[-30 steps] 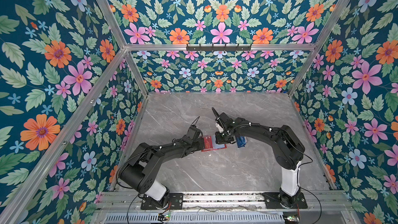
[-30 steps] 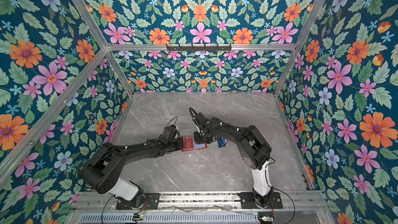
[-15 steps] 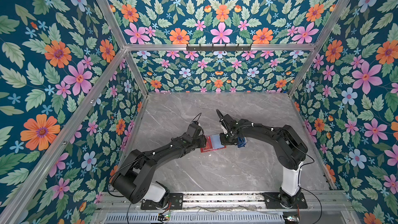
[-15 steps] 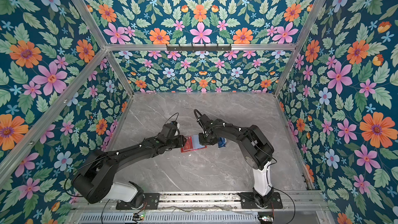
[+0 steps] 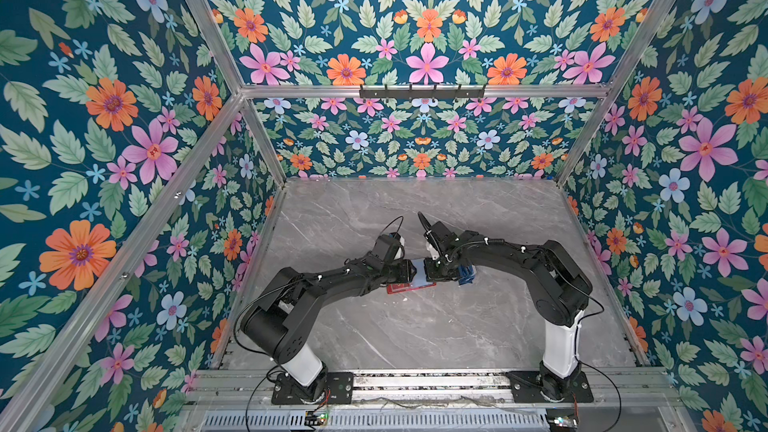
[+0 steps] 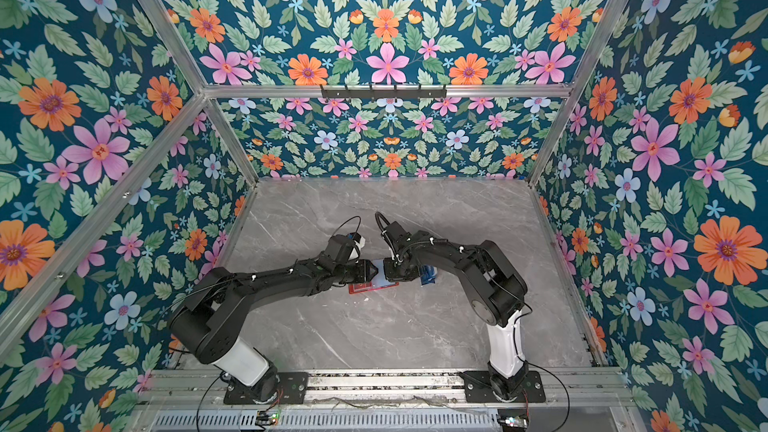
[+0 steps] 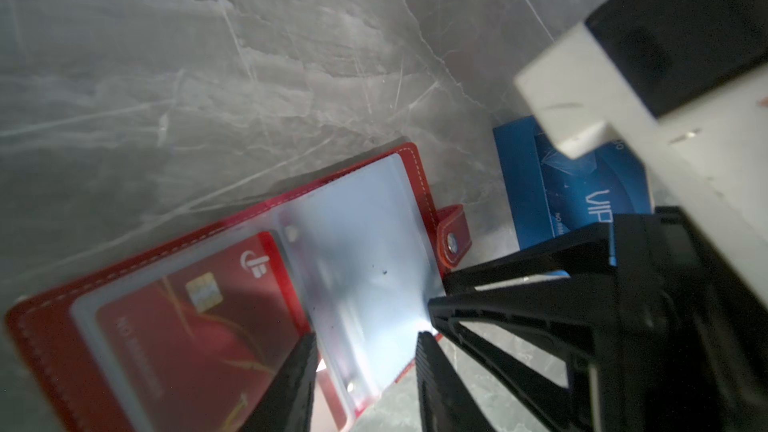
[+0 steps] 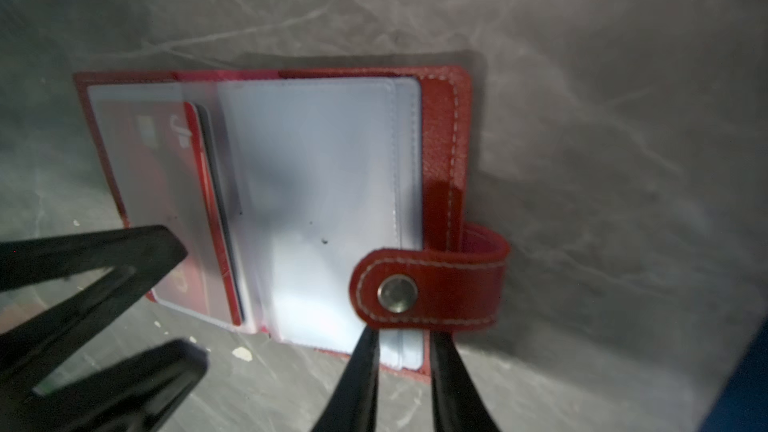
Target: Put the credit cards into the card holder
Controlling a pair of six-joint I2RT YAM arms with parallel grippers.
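Left hand point(image 7: 365, 336) is spread: its two black fingers point(image 7: 291, 384) stand apart, and a clear sleeve point(image 7: 365, 251) of the card holder point(image 7: 45, 338) shows in the gap. From the right wrist, one of those fingers overlaps a corner of the sleeve that holds the red card point(image 8: 166, 201); the other is off the holder's edge, over the desk point(image 8: 623, 118). A thin dark edge point(image 8: 216, 201) runs just beside the red card; I cannot tell what it is.

Right hand point(image 8: 403, 334) has its fingers a narrow gap apart at the holder's edge, just beside the snap tab point(image 8: 428, 288), with pale sleeve edges between them. Whether it pinches them I cannot tell.

In both top views the opened card holder lies in the lower middle of the frame, between the two hands. Just to its right a blue card point(image 7: 582, 193) marked VIP rests against the small blue tray point(image 5: 465, 274).
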